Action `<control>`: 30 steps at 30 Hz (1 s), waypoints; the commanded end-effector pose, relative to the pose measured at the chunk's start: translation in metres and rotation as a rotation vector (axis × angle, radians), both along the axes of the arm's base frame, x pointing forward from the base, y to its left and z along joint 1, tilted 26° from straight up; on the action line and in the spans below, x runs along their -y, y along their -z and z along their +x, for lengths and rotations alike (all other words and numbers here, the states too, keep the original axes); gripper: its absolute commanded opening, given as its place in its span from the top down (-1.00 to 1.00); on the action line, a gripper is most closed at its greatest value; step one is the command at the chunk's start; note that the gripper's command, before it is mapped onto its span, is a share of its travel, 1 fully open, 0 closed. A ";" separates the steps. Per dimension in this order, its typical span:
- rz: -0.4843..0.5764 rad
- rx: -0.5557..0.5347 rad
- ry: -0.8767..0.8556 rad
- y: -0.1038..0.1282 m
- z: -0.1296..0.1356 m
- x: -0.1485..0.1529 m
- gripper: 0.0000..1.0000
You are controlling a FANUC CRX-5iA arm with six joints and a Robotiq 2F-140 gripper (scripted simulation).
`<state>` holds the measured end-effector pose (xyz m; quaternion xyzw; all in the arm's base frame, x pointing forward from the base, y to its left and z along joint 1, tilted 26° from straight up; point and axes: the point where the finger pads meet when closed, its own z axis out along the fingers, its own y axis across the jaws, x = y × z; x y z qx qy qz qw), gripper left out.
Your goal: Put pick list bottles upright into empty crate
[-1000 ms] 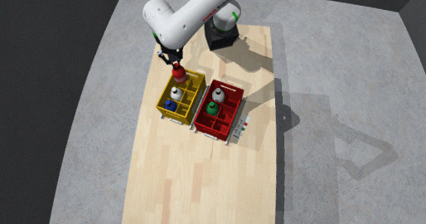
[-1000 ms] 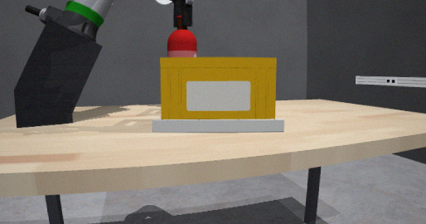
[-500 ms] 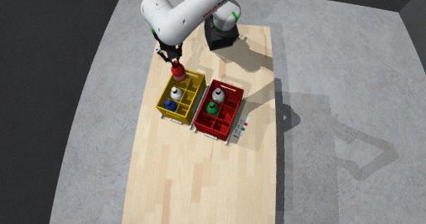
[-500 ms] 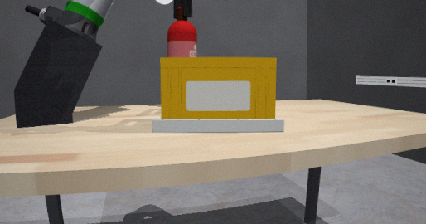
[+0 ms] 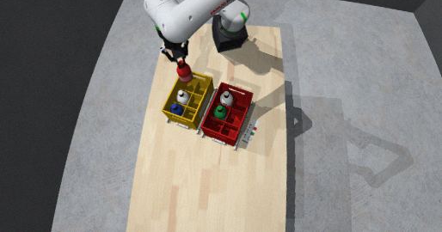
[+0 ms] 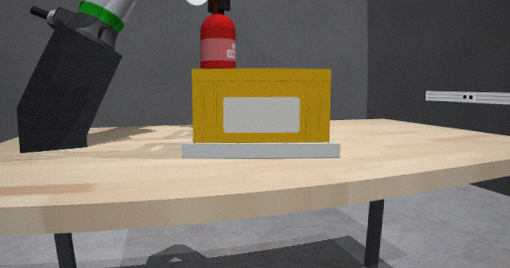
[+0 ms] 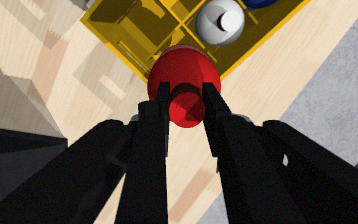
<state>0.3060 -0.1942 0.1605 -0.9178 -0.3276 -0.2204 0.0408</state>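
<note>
My gripper (image 7: 185, 98) is shut on the neck of a red bottle (image 5: 184, 72) and holds it upright above the far corner of the yellow crate (image 5: 190, 100). In the exterior view most of the red bottle (image 6: 217, 37) shows above the crate's rim (image 6: 261, 105). A white bottle (image 5: 182, 96) and a blue bottle (image 5: 175, 108) stand in the yellow crate. The red crate (image 5: 227, 112) to its right holds a white bottle (image 5: 226, 98) and a green bottle (image 5: 220, 112). The pick list (image 5: 250, 131) lies right of the red crate.
The robot's black base (image 5: 230, 36) stands at the far end of the table, behind the crates. The arm (image 5: 193, 10) reaches over the table's far left part. The table edge lies left of the yellow crate.
</note>
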 end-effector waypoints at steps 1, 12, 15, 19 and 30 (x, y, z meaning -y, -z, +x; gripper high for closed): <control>-0.001 0.001 0.000 -0.005 -0.002 0.002 0.80; -0.001 0.001 0.000 -0.016 -0.007 0.004 0.80; -0.001 0.001 0.000 -0.016 -0.007 0.004 0.80; -0.001 0.001 0.000 -0.017 -0.005 0.003 0.80; -0.001 0.001 0.000 -0.025 0.006 -0.009 0.80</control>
